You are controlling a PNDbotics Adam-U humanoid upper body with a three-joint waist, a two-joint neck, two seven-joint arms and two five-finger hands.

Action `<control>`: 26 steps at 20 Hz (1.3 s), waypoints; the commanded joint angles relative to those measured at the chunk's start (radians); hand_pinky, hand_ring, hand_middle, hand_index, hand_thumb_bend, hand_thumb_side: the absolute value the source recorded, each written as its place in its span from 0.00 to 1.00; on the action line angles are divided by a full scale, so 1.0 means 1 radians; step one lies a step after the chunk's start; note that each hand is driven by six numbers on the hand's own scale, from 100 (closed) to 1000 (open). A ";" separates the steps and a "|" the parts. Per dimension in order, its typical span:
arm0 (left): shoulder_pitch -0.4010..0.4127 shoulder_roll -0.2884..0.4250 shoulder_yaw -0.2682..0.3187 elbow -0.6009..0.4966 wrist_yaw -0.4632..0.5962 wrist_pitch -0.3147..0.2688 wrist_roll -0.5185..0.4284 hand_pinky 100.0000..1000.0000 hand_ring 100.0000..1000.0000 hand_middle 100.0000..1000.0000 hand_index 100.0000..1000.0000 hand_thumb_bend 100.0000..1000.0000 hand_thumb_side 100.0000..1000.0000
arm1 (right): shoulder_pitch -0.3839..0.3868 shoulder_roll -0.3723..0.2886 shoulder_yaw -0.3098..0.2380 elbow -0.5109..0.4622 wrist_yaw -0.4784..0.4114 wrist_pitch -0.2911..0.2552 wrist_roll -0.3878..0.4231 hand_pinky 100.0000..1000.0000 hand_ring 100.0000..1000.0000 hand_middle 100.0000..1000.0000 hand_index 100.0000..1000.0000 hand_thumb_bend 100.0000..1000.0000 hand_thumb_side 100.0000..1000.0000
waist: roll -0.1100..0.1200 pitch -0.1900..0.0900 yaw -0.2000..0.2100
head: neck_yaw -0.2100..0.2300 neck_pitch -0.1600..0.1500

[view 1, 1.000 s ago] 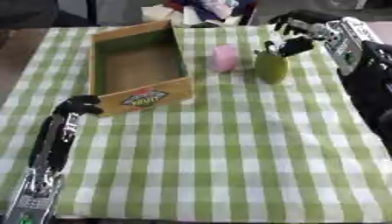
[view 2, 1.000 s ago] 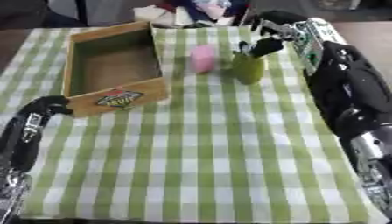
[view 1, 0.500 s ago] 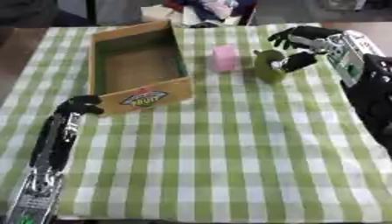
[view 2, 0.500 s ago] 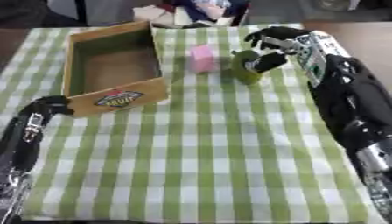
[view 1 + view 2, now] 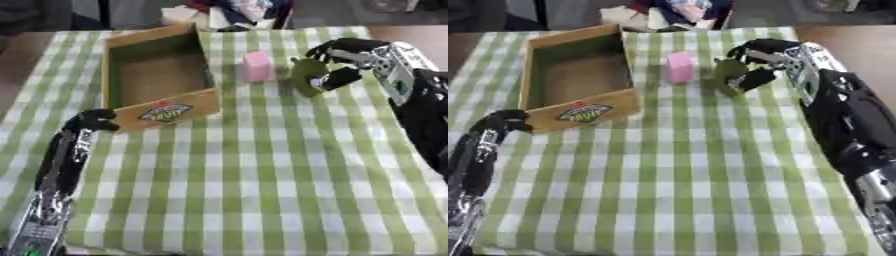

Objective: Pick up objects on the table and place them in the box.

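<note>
The right hand (image 5: pixel 343 60) reaches in from the right side and curls its fingers and thumb around a dark green object (image 5: pixel 307 76), which stands on the checked worktop (image 5: pixel 245 170) and leans a little. Just left of it stands a small pink block (image 5: pixel 255 66), upright and apart from the hand. Further left sits the wooden box (image 5: pixel 157 107), open at the top, a label on its near wall; nothing can be seen inside it. The left hand (image 5: pixel 94 120) is held above the worktop just before the box's near left corner, its fingers curled and holding nothing. Its arm runs down towards the lower left corner.
</note>
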 commanded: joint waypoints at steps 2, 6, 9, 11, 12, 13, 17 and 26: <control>-0.003 0.013 0.009 -0.013 -0.004 -0.001 0.003 0.83 0.59 0.62 0.72 0.00 0.91 | -0.017 0.000 -0.005 0.003 0.022 0.011 -0.011 0.74 0.77 0.75 0.90 0.09 0.58 | 0.000 -0.017 0.002 | 0.001 0.005; -0.002 0.013 0.009 -0.013 -0.004 -0.001 0.003 0.83 0.59 0.62 0.72 0.00 0.91 | -0.020 0.005 -0.015 0.011 0.036 0.027 -0.052 0.72 0.73 0.66 0.82 0.09 0.48 | 0.001 -0.015 0.004 | 0.001 0.005; -0.003 0.012 0.009 -0.013 -0.003 -0.001 0.002 0.83 0.59 0.62 0.72 0.00 0.91 | -0.022 0.009 -0.017 0.011 0.049 0.032 -0.090 0.71 0.70 0.57 0.73 0.05 0.34 | 0.001 -0.015 0.005 | 0.001 0.005; -0.003 0.012 0.008 -0.013 -0.003 -0.001 0.002 0.83 0.59 0.62 0.72 0.00 0.91 | -0.023 0.013 -0.017 0.014 0.061 0.034 -0.111 0.70 0.67 0.48 0.64 0.00 0.16 | 0.001 -0.015 0.006 | 0.001 0.005; -0.004 0.012 0.008 -0.013 -0.003 -0.001 0.002 0.83 0.59 0.62 0.72 0.00 0.91 | -0.024 0.014 -0.018 0.015 0.066 0.034 -0.119 0.69 0.67 0.47 0.63 0.00 0.15 | 0.001 -0.015 0.006 | 0.001 0.005; -0.004 0.012 0.008 -0.013 -0.003 -0.001 0.001 0.83 0.59 0.62 0.72 0.00 0.91 | -0.024 0.016 -0.018 0.015 0.071 0.034 -0.128 0.68 0.65 0.41 0.58 0.00 0.06 | 0.001 -0.015 0.007 | 0.001 0.005; -0.004 0.012 0.008 -0.013 -0.003 -0.001 0.001 0.83 0.58 0.62 0.72 0.00 0.91 | -0.023 0.019 -0.018 0.014 0.084 0.031 -0.158 0.66 0.59 0.29 0.45 0.00 0.00 | 0.001 -0.014 0.009 | 0.001 0.005; -0.006 0.013 0.008 -0.013 -0.002 -0.001 0.000 0.83 0.58 0.62 0.72 0.00 0.91 | -0.049 0.016 -0.010 -0.058 0.024 0.014 -0.174 0.62 0.52 0.19 0.36 0.00 0.00 | -0.001 -0.016 0.009 | 0.002 0.005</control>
